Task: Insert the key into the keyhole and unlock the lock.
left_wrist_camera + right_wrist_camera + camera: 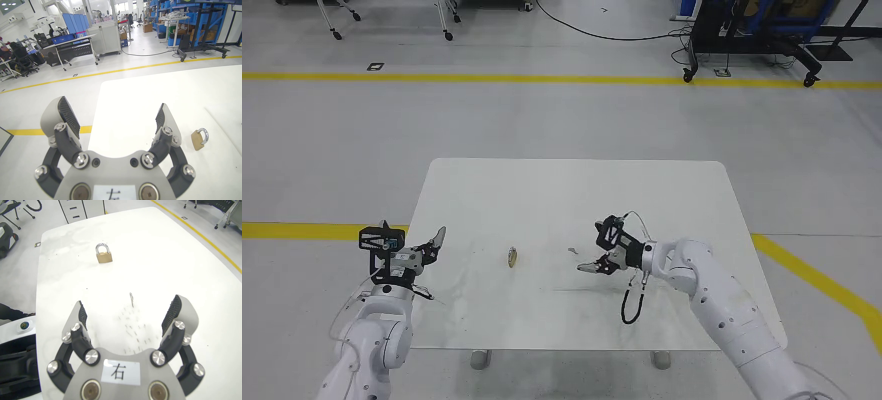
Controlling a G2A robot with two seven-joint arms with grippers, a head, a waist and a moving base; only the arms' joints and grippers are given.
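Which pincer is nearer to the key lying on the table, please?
Right. The right pincer sits just beside the key; the left pincer is far off, beyond the padlock.

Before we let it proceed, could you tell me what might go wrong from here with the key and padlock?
The thin key lies flat on the white table, so the open right tool may nudge it rather than pinch it. The brass padlock lies loose, apart from the open left tool; unheld, it could slide during insertion.
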